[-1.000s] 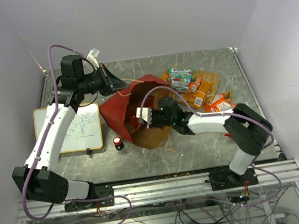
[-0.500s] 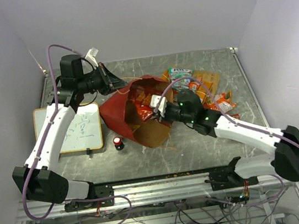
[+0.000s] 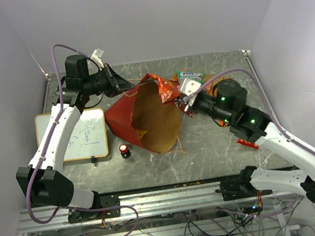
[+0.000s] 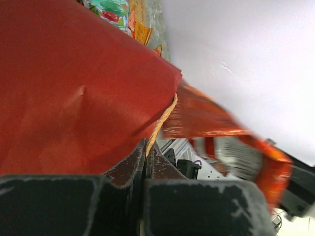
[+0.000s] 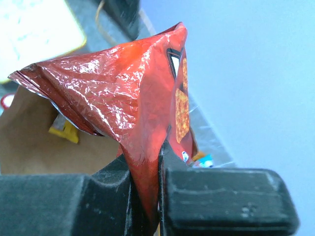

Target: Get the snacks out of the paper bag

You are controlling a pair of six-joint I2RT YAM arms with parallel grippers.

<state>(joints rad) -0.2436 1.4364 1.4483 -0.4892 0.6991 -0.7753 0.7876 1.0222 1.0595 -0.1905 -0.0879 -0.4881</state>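
red chip bag (image 3: 167, 88) hangs clamped in the right gripper (image 3: 185, 99) at frame centre, by the open mouth of the paper bag (image 3: 123, 116); the left gripper (image 3: 122, 86), upper left, pinches its cord handle.

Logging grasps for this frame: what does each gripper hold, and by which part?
Right gripper pinches the red chip bag by one edge. Left gripper pinches the paper bag by its cord handle.

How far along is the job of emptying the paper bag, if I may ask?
Done: a green-teal box pack and orange packets lie on the table. In hand: the right tool is shut on a red chip bag above the paper bag, whose cord handle the left tool pinches. Left: a yellow packet inside.
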